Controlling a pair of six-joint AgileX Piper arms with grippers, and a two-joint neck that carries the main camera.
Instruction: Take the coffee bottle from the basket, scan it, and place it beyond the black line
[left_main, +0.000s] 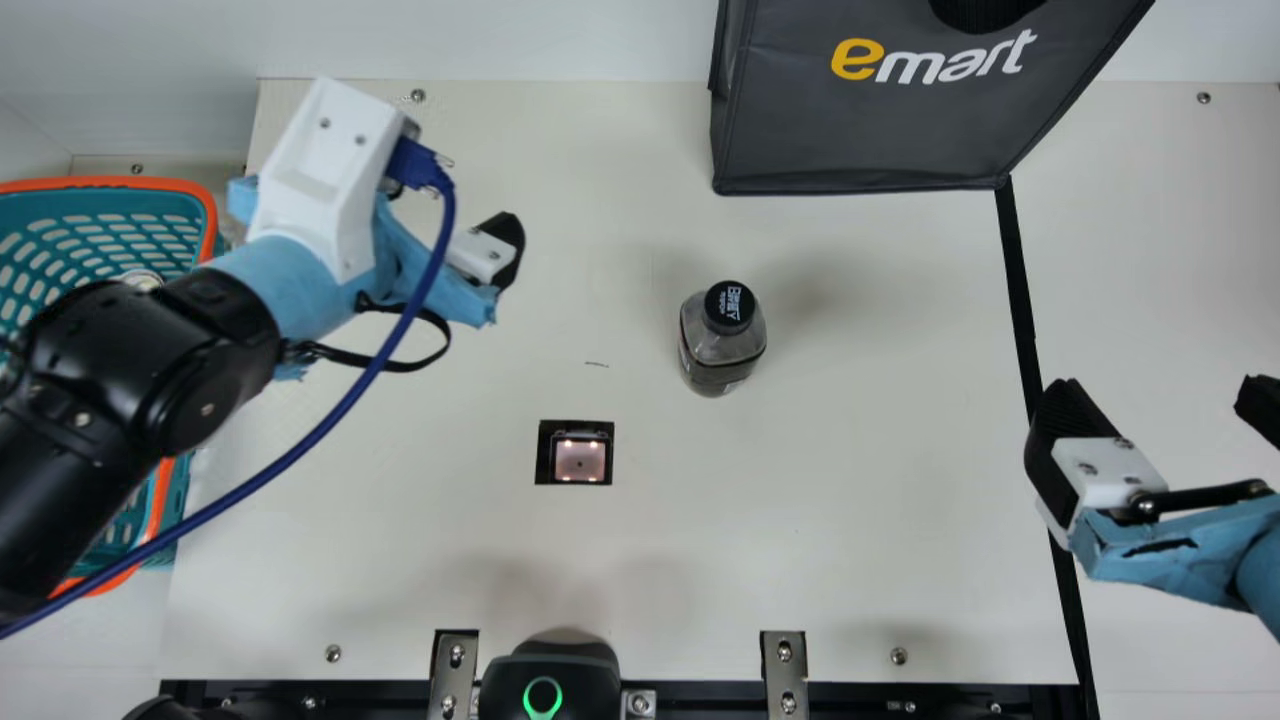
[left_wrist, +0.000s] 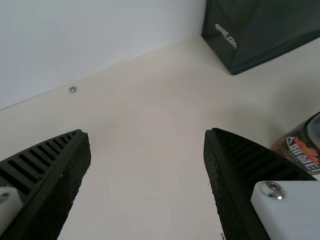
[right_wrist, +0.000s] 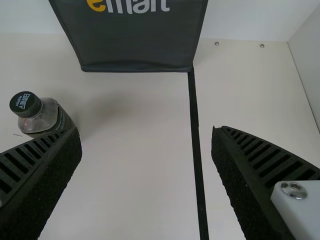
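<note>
In the main view, the left arm slants in from 8 o'clock towards 2 o'clock, its left gripper (left_main: 485, 252) apart from everything on the cream tabletop (left_main: 480, 560). The left wrist view shows its black ribbed fingers (left_wrist: 57, 165) standing wide, with nothing between them. The right arm comes in from 4 o'clock, and its right gripper (left_main: 1160, 392) points roughly to 11 o'clock (one fingertip overlaps the long black line (left_main: 1022, 300) in the main view). Its fingers (right_wrist: 47, 160) are wide too, and hold nothing.

The white wrist mount (left_main: 325, 180) hides part of the left gripper, while the right arm is cut off by the main view's edge. The left forearm covers much of the teal plastic basket with orange rim (left_main: 120, 183) at 9 o'clock (a round silvery thing inside is hard to make out). In the right wrist view, a finger overlaps the bottle's lower part; in the left one, the bottle is cut off.

The dark coffee bottle with black cap (left_main: 722, 345) stands on its base, long axis upright, cap up. It is between 1 and 2 o'clock from the small lit square scanner (left_main: 580, 460), and on the scanner's side of the line. The dark grey fabric bag (left_main: 860, 140) is at its 1 o'clock, apart.
</note>
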